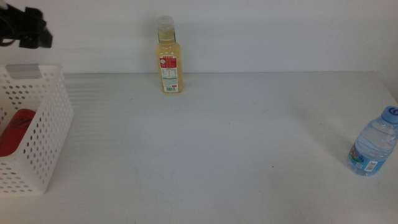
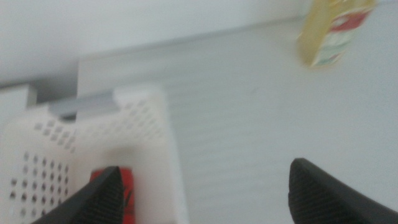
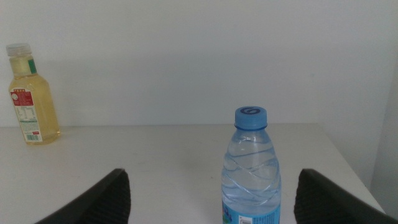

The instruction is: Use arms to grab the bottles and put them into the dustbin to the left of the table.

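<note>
One item was judged done: the can (image 1: 13,132) was seen lying inside the dustbin (image 1: 46,118), below the left gripper (image 2: 202,186), its jaws wide and empty. The water bottle (image 3: 250,168) stood upright before the right gripper (image 3: 211,193), jaws wide. Farthest back, the yellow bottle (image 1: 168,57) was left standing on the table (image 1: 217,143).

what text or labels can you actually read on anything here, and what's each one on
None can be read.
Yellow-liquid bottle: red and white label with rows of print, too small to read.
Water bottle: blue label at the frame edge, cut off; an embossed mark on its blue cap, unreadable.
Red can inside the dustbin: no print visible.
</note>
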